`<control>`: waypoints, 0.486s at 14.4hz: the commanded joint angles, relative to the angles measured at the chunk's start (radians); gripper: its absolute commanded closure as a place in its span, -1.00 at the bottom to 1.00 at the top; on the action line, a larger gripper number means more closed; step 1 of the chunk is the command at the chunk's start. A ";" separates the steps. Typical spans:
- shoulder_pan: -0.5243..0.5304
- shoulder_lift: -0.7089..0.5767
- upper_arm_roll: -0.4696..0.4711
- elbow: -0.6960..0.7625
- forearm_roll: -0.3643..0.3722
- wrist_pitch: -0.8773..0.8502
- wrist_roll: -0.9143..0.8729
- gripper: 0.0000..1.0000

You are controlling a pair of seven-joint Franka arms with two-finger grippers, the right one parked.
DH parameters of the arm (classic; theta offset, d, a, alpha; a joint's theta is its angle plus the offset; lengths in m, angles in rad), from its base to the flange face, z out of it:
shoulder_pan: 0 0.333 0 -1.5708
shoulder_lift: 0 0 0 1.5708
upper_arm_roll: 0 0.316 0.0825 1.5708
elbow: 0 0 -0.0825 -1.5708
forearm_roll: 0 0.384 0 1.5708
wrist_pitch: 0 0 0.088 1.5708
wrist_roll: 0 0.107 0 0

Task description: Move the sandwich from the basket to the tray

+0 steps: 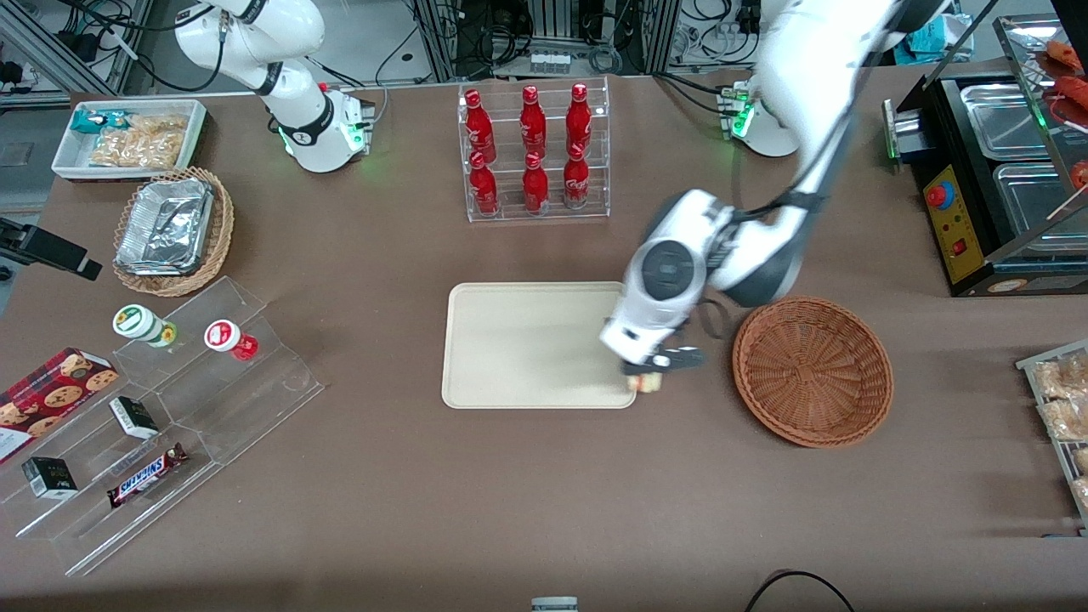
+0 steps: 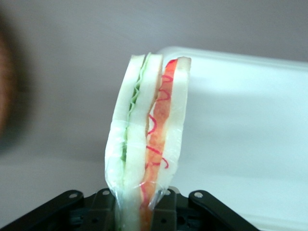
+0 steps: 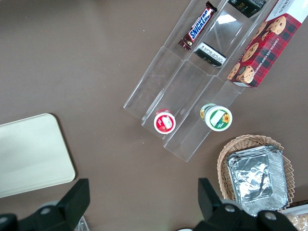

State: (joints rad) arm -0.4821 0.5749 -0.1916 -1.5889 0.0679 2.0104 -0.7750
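White arm (image 1: 680, 272) (dark joints), black gripper (image 1: 659, 367), green base lights.

brown matte table (image 1: 382, 510) under even light, cable-strewn metal framing (image 1: 442, 34) along its edge

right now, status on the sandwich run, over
Left gripper shut on the white-bread triangular sandwich, over the beige plastic tray's edge nearest the reddish-brown wicker basket. Basket empty. Tray bare, nothing in the way.
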 commanded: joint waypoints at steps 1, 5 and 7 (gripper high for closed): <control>-0.114 0.149 0.014 0.150 0.006 -0.006 -0.073 0.67; -0.208 0.295 0.017 0.291 0.020 0.064 -0.159 0.52; -0.216 0.301 0.017 0.302 0.020 0.064 -0.162 -0.15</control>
State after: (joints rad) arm -0.6853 0.8503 -0.1865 -1.3483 0.0751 2.0903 -0.9169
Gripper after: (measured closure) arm 0.727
